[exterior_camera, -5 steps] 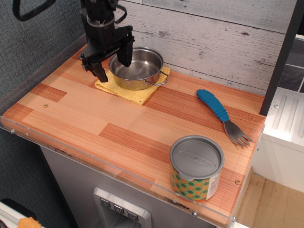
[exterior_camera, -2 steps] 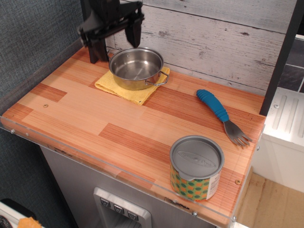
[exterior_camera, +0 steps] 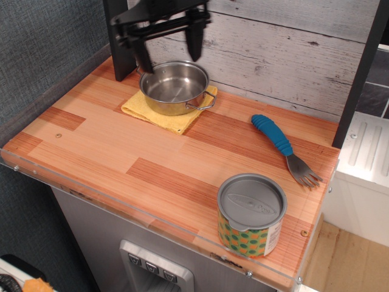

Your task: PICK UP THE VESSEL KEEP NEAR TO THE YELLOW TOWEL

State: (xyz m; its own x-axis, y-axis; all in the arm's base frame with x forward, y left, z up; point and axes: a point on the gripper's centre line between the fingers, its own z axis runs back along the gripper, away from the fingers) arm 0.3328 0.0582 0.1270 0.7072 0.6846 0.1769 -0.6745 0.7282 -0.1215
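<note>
Foreground holds a lidded can with a green-yellow dotted label (exterior_camera: 251, 214) and a blue-handled fork (exterior_camera: 283, 148), both untouched. Farther back, the shiny round steel vessel (exterior_camera: 174, 86) sits on the folded yellow towel (exterior_camera: 166, 110). Above it, the black gripper (exterior_camera: 168, 41) has risen and shifted right, its 2 fingers spread wide and empty, so no grasp yet.

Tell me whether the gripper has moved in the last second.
Yes. The gripper has lifted and shifted right: earlier it hung low over the pot's left rim; now it is open, higher, spread above the pot.

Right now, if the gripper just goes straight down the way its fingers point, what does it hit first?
Probably the vessel: the open gripper hangs above it, fingers apparently straddling its rim, though depth is hard to judge from this single view.
</note>
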